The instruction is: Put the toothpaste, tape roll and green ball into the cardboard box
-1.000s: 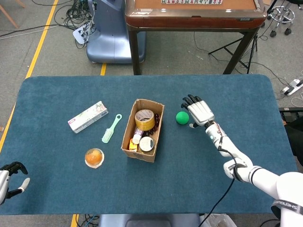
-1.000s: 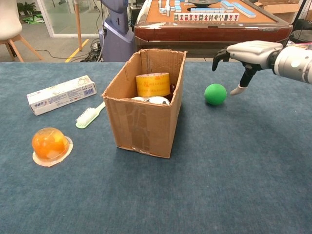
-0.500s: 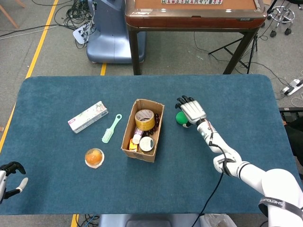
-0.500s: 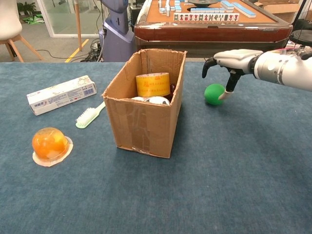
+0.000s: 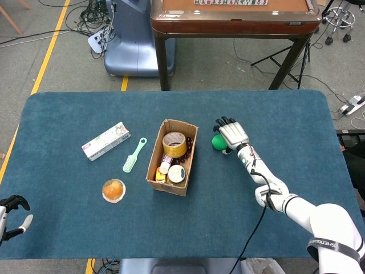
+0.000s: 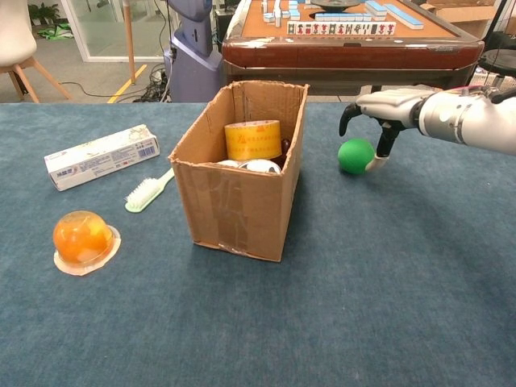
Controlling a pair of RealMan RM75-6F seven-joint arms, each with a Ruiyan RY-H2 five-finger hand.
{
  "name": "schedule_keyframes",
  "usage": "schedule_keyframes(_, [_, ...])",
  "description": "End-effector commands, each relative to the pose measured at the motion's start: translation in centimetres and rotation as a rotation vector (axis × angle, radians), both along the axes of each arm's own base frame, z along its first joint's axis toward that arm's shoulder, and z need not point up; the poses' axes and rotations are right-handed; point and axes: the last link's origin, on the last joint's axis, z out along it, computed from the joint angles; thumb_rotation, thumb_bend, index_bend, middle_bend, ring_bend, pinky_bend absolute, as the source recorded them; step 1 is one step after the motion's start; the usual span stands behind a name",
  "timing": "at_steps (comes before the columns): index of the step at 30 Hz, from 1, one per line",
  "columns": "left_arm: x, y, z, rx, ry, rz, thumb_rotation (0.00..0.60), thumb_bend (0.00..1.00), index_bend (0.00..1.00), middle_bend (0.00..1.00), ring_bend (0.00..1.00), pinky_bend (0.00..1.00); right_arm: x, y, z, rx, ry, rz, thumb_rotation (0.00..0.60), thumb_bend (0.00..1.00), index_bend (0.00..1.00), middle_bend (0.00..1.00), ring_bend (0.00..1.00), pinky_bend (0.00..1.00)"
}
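Observation:
The green ball point(image 5: 217, 142) point(image 6: 355, 156) lies on the blue cloth just right of the cardboard box point(image 5: 155, 169) point(image 6: 235, 203). My right hand point(image 5: 232, 135) point(image 6: 385, 108) arches over the ball with its fingers spread. Its thumb tip rests against the ball's right side and the other fingertips hang above its left side. A yellow tape roll point(image 5: 174, 144) point(image 6: 252, 139) sits inside the box on top of other small items. The toothpaste carton point(image 5: 106, 141) point(image 6: 101, 156) lies flat to the left of the box. My left hand point(image 5: 12, 212) hangs empty over the table's near left corner.
A mint toothbrush point(image 5: 134, 154) point(image 6: 148, 192) lies between the toothpaste and the box. An orange jelly cup point(image 5: 113, 190) point(image 6: 82, 239) sits nearer the front left. A wooden mahjong table point(image 5: 234, 20) stands behind the far edge.
My right hand has moved left from beside the ball to over it and dropped lower, its thumb now against the ball. The ball and the left hand have stayed put.

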Motion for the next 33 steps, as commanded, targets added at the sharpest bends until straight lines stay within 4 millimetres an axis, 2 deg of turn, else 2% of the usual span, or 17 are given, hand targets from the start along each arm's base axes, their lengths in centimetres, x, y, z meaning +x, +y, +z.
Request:
schedule_keyframes(1, [-0.01, 0.01, -0.01, 0.0, 0.0, 0.001, 0.6, 0.27, 0.53, 0.44, 0.45, 0.65, -0.12, 0.04, -0.2, 0.006, 0.007, -0.004, 0.6, 0.03, 0.28, 0.1, 0.0, 0.15])
schedule_keyframes(7, [-0.08, 0.01, 0.11, 0.003, -0.004, 0.003, 0.6, 0.27, 0.53, 0.44, 0.45, 0.65, -0.22, 0.02, -0.51, 0.012, 0.016, -0.011, 0.6, 0.06, 0.28, 0.1, 0.0, 0.14])
schedule_keyframes(18, [-0.06, 0.0, 0.11, 0.002, -0.005, 0.003, 0.6, 0.27, 0.53, 0.44, 0.45, 0.65, -0.53, -0.13, -0.73, -0.003, 0.02, -0.022, 0.6, 0.09, 0.37, 0.1, 0.0, 0.14])
schedule_keyframes(33, [-0.02, -0.02, 0.14, 0.003, -0.004, 0.002, 0.6, 0.27, 0.53, 0.44, 0.45, 0.65, -0.86, 0.08, -0.99, -0.031, -0.01, -0.017, 0.6, 0.13, 0.44, 0.15, 0.0, 0.14])
